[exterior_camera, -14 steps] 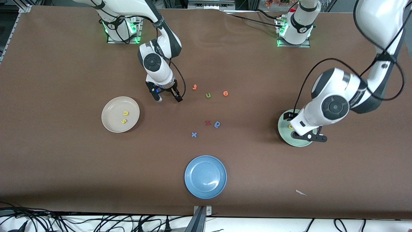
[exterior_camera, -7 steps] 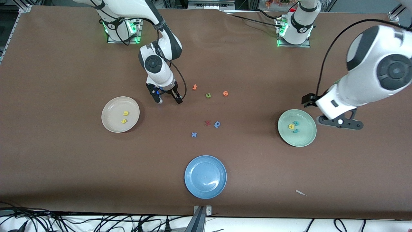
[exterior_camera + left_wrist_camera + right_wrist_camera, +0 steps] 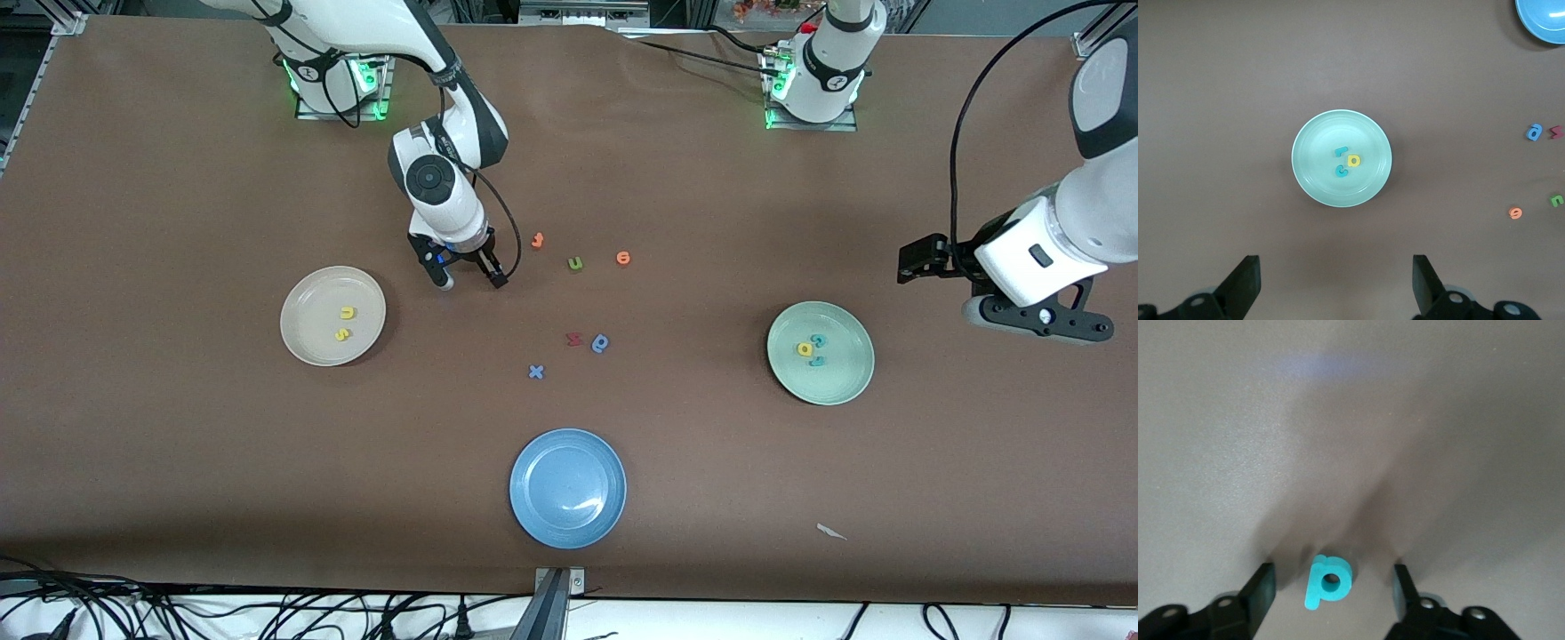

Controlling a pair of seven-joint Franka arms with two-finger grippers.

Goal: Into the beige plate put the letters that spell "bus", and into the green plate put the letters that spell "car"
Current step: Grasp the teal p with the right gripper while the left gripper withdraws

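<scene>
My right gripper (image 3: 469, 281) is down at the table mid-way along it, open, its fingers on either side of the teal "b" (image 3: 1328, 581) with a gap on each side. The beige plate (image 3: 311, 298) holds the yellow "u" (image 3: 348, 312) and yellow "s" (image 3: 341, 334). In the green plate (image 3: 845, 378) lie the yellow "a" (image 3: 805, 349), teal "c" (image 3: 818, 340) and light teal "r" (image 3: 818, 360). My left gripper (image 3: 996, 293) hangs open and empty over bare table, toward the left arm's end from the green plate (image 3: 1315, 153).
A blue plate (image 3: 567, 487) sits near the front edge. Loose letters lie mid-table: an orange one (image 3: 537, 240), a green "u" (image 3: 575, 263), another orange one (image 3: 623, 258), a red one (image 3: 574, 339), a darker blue rounded one (image 3: 600, 343), a blue "x" (image 3: 535, 372). A white scrap (image 3: 831, 532) lies near the front.
My left arm has swung off the green plate toward its own end of the table, uncovering the three letters. The right gripper's fingers have drawn closer together around the "b".
</scene>
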